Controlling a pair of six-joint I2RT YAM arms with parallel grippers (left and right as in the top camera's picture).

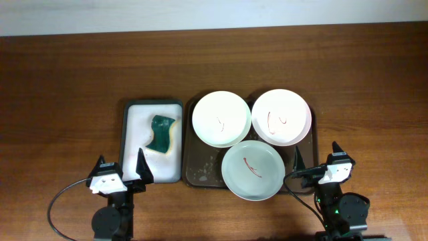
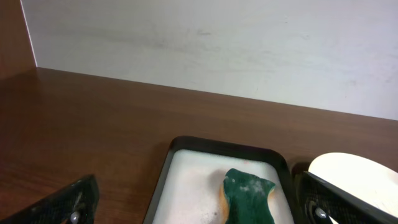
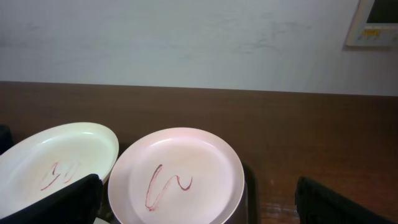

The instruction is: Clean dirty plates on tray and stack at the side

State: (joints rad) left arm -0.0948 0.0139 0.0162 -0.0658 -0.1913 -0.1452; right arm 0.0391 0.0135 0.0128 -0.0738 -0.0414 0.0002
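Wide open and empty on both sides, left gripper [image 1: 121, 163] at 7 o'clock of the table, right gripper [image 1: 316, 155] at 5, with three red-smeared plates [image 1: 253, 171] on the dark tray [image 1: 200, 167] near centre. Probably begins with the sponge [image 1: 160, 134] in the white tray [image 1: 134, 114]: at 1 o'clock from the left gripper, long axis 12 to 6, nearer that arm. From overhead, all three plates; from the left wrist, only sponge and one plate edge; from the right wrist, only the tray's two 12 o'clock plates.
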